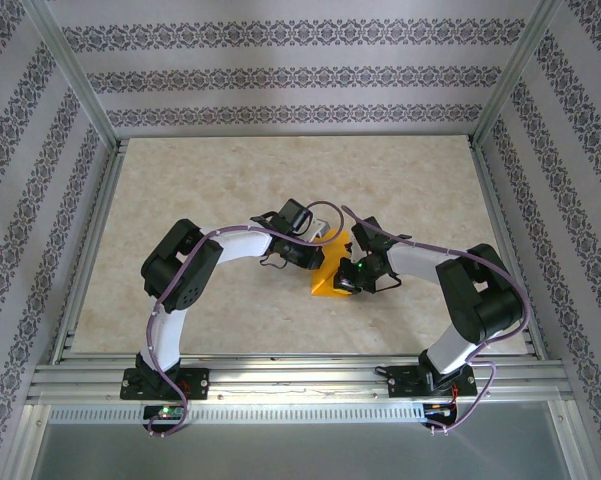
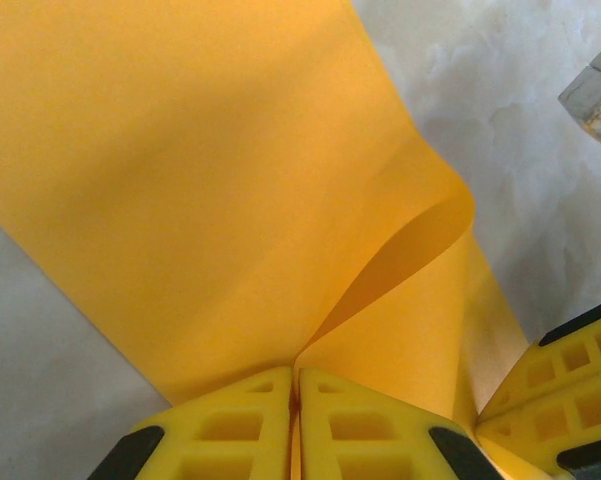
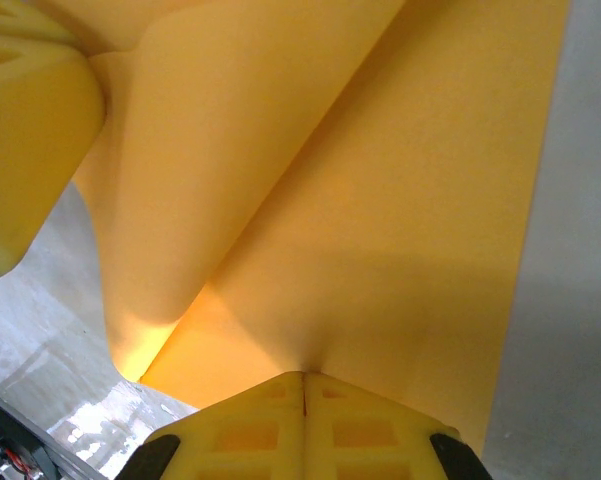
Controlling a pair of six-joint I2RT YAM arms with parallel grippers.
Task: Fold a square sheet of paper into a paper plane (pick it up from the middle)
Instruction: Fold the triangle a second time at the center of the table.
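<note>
Showing both arms meeting over the middle of the table [image 1: 230, 180], where the square sheet of paper [image 1: 328, 280] is held between them as a small orange wedge. Whether its lower edge touches the tabletop cannot be told.

Left gripper [image 2: 297, 385]: jaws pressed together, with the orange sheet pinched in the seam between them. From the pinch the paper fans away in two layers, one broad and flat, the other bowing outward in a soft open curl that is not creased.

Right gripper [image 3: 304, 385]: jaws likewise closed on the sheet, which spreads from the pinch as a wide panel with a rounded, unpressed fold running diagonally across it. The two grippers sit just beside each other.

Handling, as judged: the paper is very light, thin and limp. It bends under its own weight and springs back from any fold not pressed flat. Its smooth surface may let it slide out of a weak pinch, and it is likely to crumple or tear if the two grips pull apart or twist.

Best hold: close to an edge or along an intended crease, pads flat on both layers, with the curl flattened against the table before the crease is set.
</note>
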